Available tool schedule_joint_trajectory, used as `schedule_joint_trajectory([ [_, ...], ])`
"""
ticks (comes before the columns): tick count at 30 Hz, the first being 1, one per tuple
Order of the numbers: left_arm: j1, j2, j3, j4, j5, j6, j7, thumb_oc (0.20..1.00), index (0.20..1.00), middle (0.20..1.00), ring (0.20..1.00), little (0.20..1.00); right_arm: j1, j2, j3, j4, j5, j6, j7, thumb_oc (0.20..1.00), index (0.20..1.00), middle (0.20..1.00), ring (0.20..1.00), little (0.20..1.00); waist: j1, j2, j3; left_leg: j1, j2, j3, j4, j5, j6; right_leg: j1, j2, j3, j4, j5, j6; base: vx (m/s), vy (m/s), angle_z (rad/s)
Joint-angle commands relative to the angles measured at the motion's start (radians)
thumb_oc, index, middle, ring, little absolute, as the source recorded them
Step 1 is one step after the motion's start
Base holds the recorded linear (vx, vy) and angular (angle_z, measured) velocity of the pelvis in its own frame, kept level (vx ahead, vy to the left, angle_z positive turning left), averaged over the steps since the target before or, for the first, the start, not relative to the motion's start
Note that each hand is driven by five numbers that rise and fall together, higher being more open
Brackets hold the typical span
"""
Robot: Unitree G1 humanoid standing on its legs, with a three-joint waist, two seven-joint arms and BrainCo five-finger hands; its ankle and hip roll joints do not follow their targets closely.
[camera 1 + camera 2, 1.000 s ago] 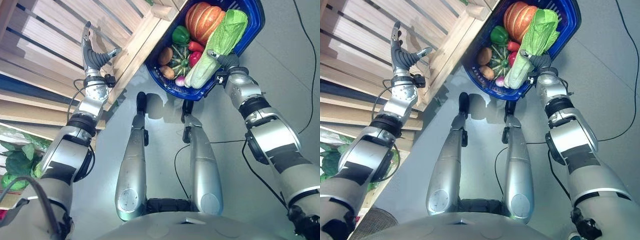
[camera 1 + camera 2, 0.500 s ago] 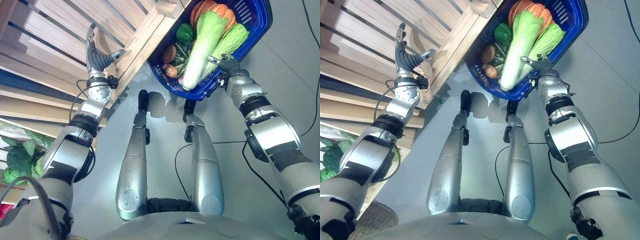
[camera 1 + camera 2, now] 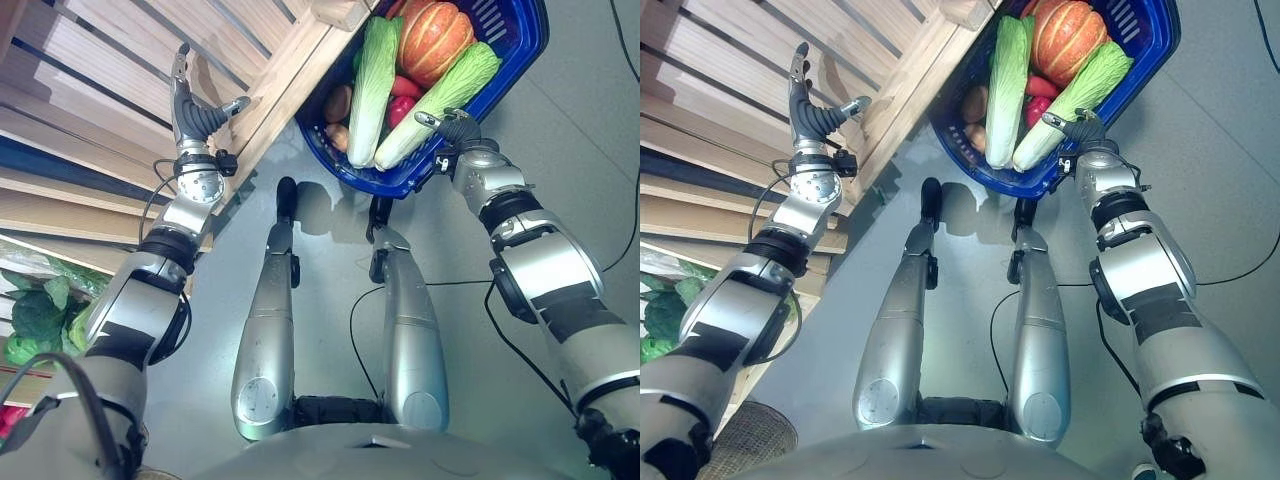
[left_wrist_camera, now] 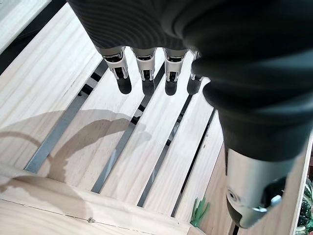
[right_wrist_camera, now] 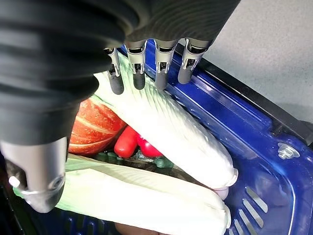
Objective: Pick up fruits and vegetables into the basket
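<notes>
The blue basket (image 3: 402,186) stands on the floor ahead, at the top of the eye views. Two long pale green cabbages lie in it, one (image 3: 370,85) towards the left, the other (image 3: 440,100) along the right wall. An orange pumpkin (image 3: 432,40), a red pepper (image 3: 403,100) and a brown tuber (image 3: 337,103) lie around them. My right hand (image 3: 450,125) hovers open at the basket's near rim. In the right wrist view its straight fingers (image 5: 161,63) point over the nearer cabbage (image 5: 166,132). My left hand (image 3: 195,110) is open, raised over wooden slats (image 4: 98,127).
A slatted wooden crate (image 3: 120,70) fills the upper left, its corner post touching the basket's left side. Leafy greens (image 3: 35,320) lie on a lower shelf at the far left. Grey floor lies to the right of the basket.
The cabbage by my right hand a second ago has dropped and settled in the basket's left side. My right hand stays at the rim, open. The left hand has barely moved.
</notes>
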Motion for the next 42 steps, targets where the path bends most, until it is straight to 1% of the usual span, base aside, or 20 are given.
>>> schedule_joint_trajectory([
  [1,0.002,-0.035,0.025,-0.006,-0.002,-0.052,0.005,1.0,1.0,1.0,1.0,1.0,0.01,-0.053,-0.001,0.003,-0.03,-0.069,-0.04,1.0,1.0,1.0,1.0,1.0,-0.009,0.056,-0.044,0.013,-0.075,0.06,0.099,-0.141,0.049,0.083,0.049,-0.044,-0.071,-0.01,0.039,-0.04,0.035,-0.01],
  [5,0.032,-0.021,0.028,-0.015,0.015,-0.045,-0.004,1.0,1.0,1.0,1.0,1.0,0.037,-0.055,-0.009,-0.031,-0.062,-0.15,-0.059,1.0,1.0,1.0,1.0,1.0,-0.013,0.049,-0.044,0.082,-0.073,0.061,0.06,-0.138,0.049,0.144,0.045,-0.036,-0.113,0.002,0.048,-0.03,0.038,-0.01],
  [6,0.034,-0.02,0.028,-0.015,0.016,-0.045,-0.004,1.0,1.0,1.0,1.0,1.0,0.038,-0.055,-0.009,-0.032,-0.064,-0.154,-0.06,1.0,1.0,1.0,1.0,1.0,-0.013,0.049,-0.044,0.086,-0.073,0.061,0.058,-0.138,0.049,0.147,0.044,-0.036,-0.116,0.003,0.049,-0.04,0.047,-0.01],
  [7,0.049,-0.011,0.033,-0.019,0.019,-0.042,-0.012,1.0,1.0,1.0,1.0,1.0,0.057,-0.058,-0.014,-0.05,-0.071,-0.179,-0.067,1.0,1.0,1.0,1.0,1.0,-0.014,0.046,-0.044,0.119,-0.071,0.062,0.035,-0.129,0.048,0.177,0.039,-0.037,-0.138,0.015,0.054,-0.02,0.047,-0.03],
  [8,0.066,-0.003,0.037,-0.019,0.023,-0.043,-0.019,1.0,1.0,1.0,1.0,1.0,0.077,-0.06,-0.019,-0.06,-0.079,-0.201,-0.068,1.0,1.0,1.0,1.0,1.0,-0.014,0.043,-0.044,0.152,-0.069,0.064,0.022,-0.132,0.048,0.208,0.035,-0.037,-0.15,0.013,0.058,-0.03,0.063,-0.04],
  [12,0.111,0.02,0.044,-0.016,0.04,-0.036,-0.047,1.0,1.0,1.0,1.0,1.0,0.139,-0.074,-0.028,-0.1,-0.092,-0.261,-0.065,1.0,1.0,1.0,1.0,1.0,-0.019,0.036,-0.044,0.266,-0.06,0.07,-0.048,-0.12,0.044,0.316,0.022,-0.038,-0.212,0.028,0.071,-0.01,0.045,-0.05],
  [13,0.111,0.021,0.044,-0.016,0.042,-0.036,-0.048,1.0,1.0,1.0,1.0,1.0,0.139,-0.075,-0.028,-0.102,-0.092,-0.263,-0.065,1.0,1.0,1.0,1.0,1.0,-0.019,0.036,-0.044,0.266,-0.06,0.07,-0.053,-0.114,0.044,0.317,0.021,-0.039,-0.218,0.034,0.071,0.0,0.038,-0.04],
  [14,0.142,0.027,0.048,-0.019,0.038,-0.037,-0.059,1.0,1.0,1.0,1.0,1.0,0.177,-0.08,-0.038,-0.127,-0.109,-0.278,-0.065,1.0,1.0,1.0,1.0,1.0,-0.021,0.034,-0.044,0.319,-0.056,0.071,-0.079,-0.115,0.042,0.366,0.016,-0.038,-0.237,0.034,0.077,0.02,0.046,-0.02],
  [15,0.174,0.03,0.052,-0.02,0.044,-0.044,-0.063,1.0,1.0,1.0,1.0,1.0,0.215,-0.084,-0.044,-0.152,-0.124,-0.301,-0.068,1.0,1.0,1.0,1.0,1.0,-0.022,0.032,-0.06,0.344,-0.052,0.072,-0.104,-0.108,0.041,0.392,0.01,-0.039,-0.261,0.042,0.081,0.04,0.055,-0.02],
  [18,0.26,0.03,0.056,-0.029,0.053,-0.054,-0.083,1.0,1.0,1.0,1.0,1.0,0.329,-0.086,-0.063,-0.219,-0.141,-0.338,-0.083,1.0,1.0,1.0,1.0,1.0,-0.023,0.025,-0.107,0.407,-0.043,0.078,-0.163,-0.104,0.04,0.462,-0.005,-0.046,-0.311,0.048,0.09,0.07,0.031,-0.02],
  [22,0.393,0.023,0.057,-0.046,0.085,-0.056,-0.123,1.0,1.0,1.0,1.0,1.0,0.507,-0.076,-0.105,-0.306,-0.132,-0.359,-0.094,1.0,1.0,1.0,1.0,1.0,-0.03,0.013,-0.175,0.489,-0.035,0.084,-0.225,-0.104,0.04,0.559,-0.015,-0.052,-0.382,0.058,0.097,0.09,0.003,-0.02],
  [24,0.463,0.017,0.064,-0.036,0.081,-0.054,-0.169,1.0,1.0,1.0,1.0,1.0,0.594,-0.065,-0.126,-0.313,-0.134,-0.367,-0.083,1.0,1.0,1.0,1.0,1.0,-0.035,0.008,-0.214,0.537,-0.032,0.089,-0.249,-0.108,0.041,0.616,-0.016,-0.056,-0.419,0.062,0.099,0.13,0.005,-0.02],
  [27,0.559,0.006,0.075,-0.025,0.114,-0.053,-0.223,1.0,1.0,1.0,1.0,1.0,0.718,-0.068,-0.168,-0.331,-0.14,-0.346,-0.047,1.0,1.0,1.0,1.0,1.0,-0.038,0.005,-0.269,0.593,-0.03,0.096,-0.263,-0.115,0.045,0.68,-0.017,-0.056,-0.447,0.065,0.101,0.15,0.011,-0.01],
  [30,0.649,-0.011,0.085,0.018,0.136,-0.06,-0.279,1.0,1.0,1.0,1.0,1.0,0.84,-0.053,-0.211,-0.286,-0.164,-0.356,0.006,1.0,1.0,1.0,1.0,1.0,-0.038,0.005,-0.328,0.648,-0.025,0.105,-0.268,-0.125,0.051,0.738,-0.017,-0.057,-0.458,0.061,0.104,0.2,0.007,0.0],
  [32,0.708,-0.031,0.099,0.051,0.138,-0.048,-0.329,1.0,1.0,1.0,1.0,1.0,0.909,-0.027,-0.231,-0.255,-0.203,-0.344,0.025,1.0,1.0,1.0,1.0,1.0,-0.041,0.004,-0.375,0.689,-0.021,0.11,-0.28,-0.13,0.054,0.778,-0.017,-0.057,-0.471,0.059,0.107,0.22,-0.001,-0.01],
  [34,0.735,-0.041,0.108,0.071,0.134,-0.035,-0.364,1.0,1.0,1.0,1.0,1.0,0.938,-0.01,-0.237,-0.233,-0.224,-0.336,0.033,1.0,1.0,1.0,1.0,1.0,-0.042,0.004,-0.398,0.71,-0.018,0.113,-0.286,-0.134,0.055,0.797,-0.017,-0.058,-0.478,0.058,0.108,0.18,-0.008,-0.03],
  [35,0.764,-0.057,0.117,0.114,0.131,-0.029,-0.404,1.0,1.0,1.0,1.0,1.0,0.966,0.005,-0.248,-0.193,-0.243,-0.323,0.054,1.0,1.0,1.0,1.0,1.0,-0.042,0.002,-0.425,0.739,-0.014,0.117,-0.295,-0.139,0.056,0.825,-0.018,-0.06,-0.492,0.059,0.112,0.17,-0.02,-0.1],
  [37,0.786,-0.07,0.13,0.161,0.117,-0.01,-0.458,1.0,1.0,1.0,1.0,1.0,0.987,0.027,-0.255,-0.153,-0.243,-0.303,0.072,1.0,1.0,1.0,1.0,1.0,-0.043,0.0,-0.441,0.763,-0.011,0.123,-0.303,-0.145,0.055,0.848,-0.019,-0.063,-0.507,0.061,0.115,0.12,-0.021,-0.14],
  [39,0.805,-0.086,0.143,0.222,0.107,0.0,-0.518,1.0,1.0,1.0,1.0,1.0,1.004,0.049,-0.261,-0.102,-0.272,-0.298,0.083,1.0,1.0,1.0,1.0,1.0,-0.046,-0.002,-0.455,0.782,-0.007,0.13,-0.308,-0.152,0.054,0.867,-0.02,-0.066,-0.516,0.061,0.118,0.07,-0.009,-0.06],
  [42,0.828,-0.107,0.153,0.294,0.11,0.021,-0.573,1.0,1.0,1.0,1.0,1.0,1.03,0.07,-0.27,-0.044,-0.284,-0.255,0.108,1.0,1.0,1.0,1.0,1.0,-0.05,-0.002,-0.471,0.803,-0.002,0.139,-0.313,-0.16,0.054,0.888,-0.023,-0.07,-0.524,0.057,0.12,0.06,0.002,-0.06],
])
